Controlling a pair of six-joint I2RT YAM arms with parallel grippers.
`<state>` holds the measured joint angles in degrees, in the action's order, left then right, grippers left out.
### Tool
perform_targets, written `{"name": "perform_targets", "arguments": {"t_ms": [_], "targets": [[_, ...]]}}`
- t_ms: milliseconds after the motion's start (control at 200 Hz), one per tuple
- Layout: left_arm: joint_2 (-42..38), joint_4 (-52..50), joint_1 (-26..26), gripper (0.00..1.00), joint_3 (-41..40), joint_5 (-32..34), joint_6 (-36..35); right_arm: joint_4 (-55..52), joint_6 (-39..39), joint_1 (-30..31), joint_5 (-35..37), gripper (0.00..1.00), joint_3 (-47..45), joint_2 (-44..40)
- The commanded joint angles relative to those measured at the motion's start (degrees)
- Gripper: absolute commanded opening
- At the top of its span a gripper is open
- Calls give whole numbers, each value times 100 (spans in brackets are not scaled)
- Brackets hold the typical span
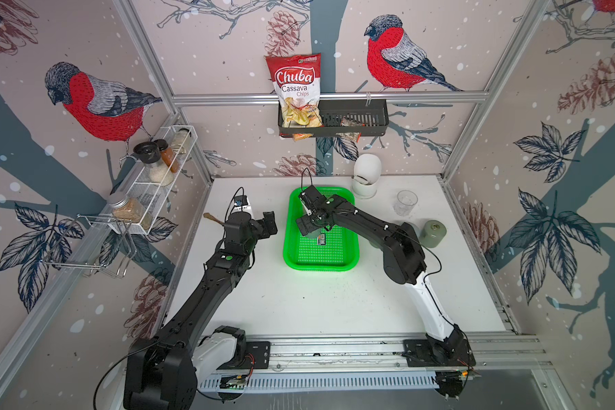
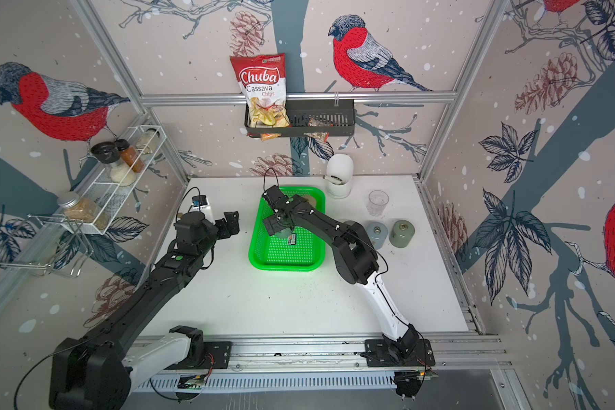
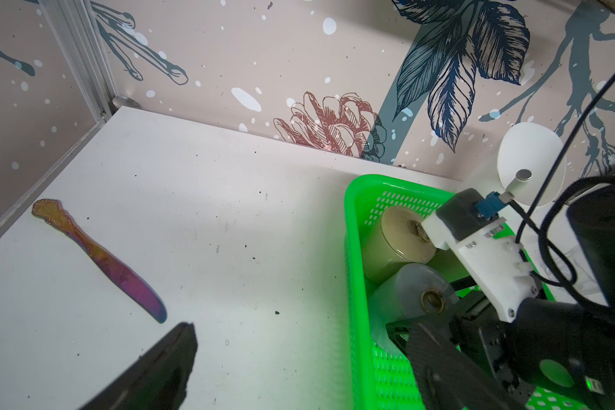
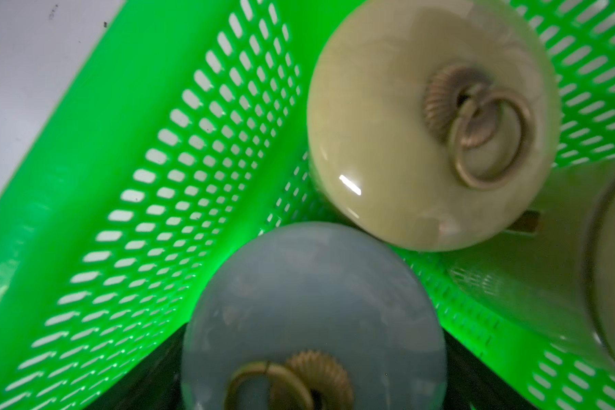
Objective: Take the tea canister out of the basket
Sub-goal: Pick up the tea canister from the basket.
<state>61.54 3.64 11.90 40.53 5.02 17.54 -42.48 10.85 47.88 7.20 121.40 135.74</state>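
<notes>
Top views both carry the only clear writing: a red-and-white bag [image 1: 293,90] reading "Chuba Cassava Chips" stands in the left end of the black rack [image 1: 366,115] on the far wall. A small printed packet [image 1: 321,239] lies on the mesh of the green basket [image 1: 316,266] at mid-table, its print too small to read. The right claw [image 1: 309,227] is down in the far half of the basket, and its arm crosses the right rim. The left claw [image 1: 268,223] hangs just left of the basket, its jaws apparently parted. In a top view, a grey canister [image 2: 377,234] and an olive canister [image 2: 402,232] stand on the table [image 2: 281,301] right of the basket. A clear glass [image 2: 377,202] and a white pot [image 2: 339,170] stand farther back. A wire shelf [image 1: 150,193] of jars lines the left wall. White table runs from the basket's near rim to the rail.

Left wrist view: a rainbow-tinted knife [image 3: 100,259] lies flat, well left of the basket. In the basket's far-left corner a cream canister [image 3: 398,245] stands upright, with a blue-grey canister [image 3: 412,291] just beside it on the near side. The right arm's wrist partly covers both. Both fingers [image 3: 164,362] of the left claw show low in the picture.

Right wrist view, no writing: the right claw's jaws stand wide on either side of the blue-grey canister. I cannot tell whether they touch it. A tipped canister [image 4: 547,269] seems to lie on its side next to it. The basket's slotted left wall runs close alongside.
</notes>
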Motion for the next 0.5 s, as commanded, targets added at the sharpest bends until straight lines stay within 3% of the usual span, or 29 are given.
{"name": "perform_targets", "arguments": {"t_ms": [0,195,495], "targets": [[7,73,13,97,-4,84,-39,47,82,-16,-118,100,75,56],[7,66,14,97,5,79,-47,29,68,-50,-141,98,199,171],[42,71,12,97,24,79,-54,43,30,-76,-274,86,226,198]]}}
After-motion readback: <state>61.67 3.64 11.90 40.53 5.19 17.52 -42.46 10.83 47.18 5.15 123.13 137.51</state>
